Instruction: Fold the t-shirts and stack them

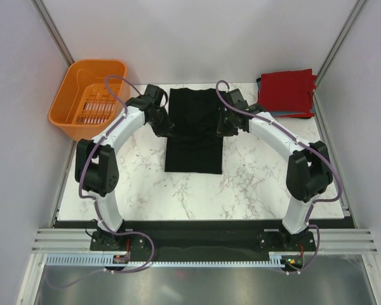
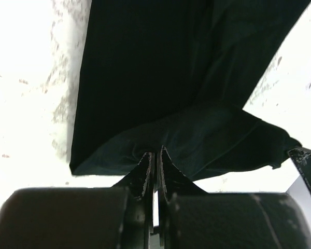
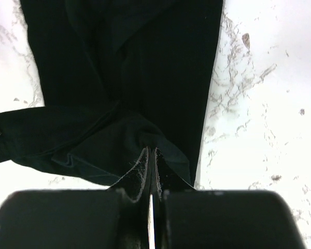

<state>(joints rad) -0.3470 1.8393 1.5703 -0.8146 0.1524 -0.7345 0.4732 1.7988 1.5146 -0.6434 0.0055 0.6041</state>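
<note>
The black t-shirt [image 1: 193, 130] lies as a long narrow strip down the middle of the marble table. My left gripper [image 1: 163, 125] is shut on its left edge, and my right gripper [image 1: 224, 125] is shut on its right edge, both about halfway along the strip. In the left wrist view the jaws [image 2: 156, 154] pinch a lifted fold of the black cloth [image 2: 160, 67]. In the right wrist view the jaws [image 3: 150, 150] pinch the black cloth [image 3: 145, 62] the same way. A folded red t-shirt [image 1: 286, 90] lies on a grey-blue one [image 1: 291, 115] at the back right.
An orange plastic basket [image 1: 89, 96] stands at the back left, off the table's corner. Grey walls close in both sides. The table's front edge [image 1: 197, 220] runs just ahead of the arm bases.
</note>
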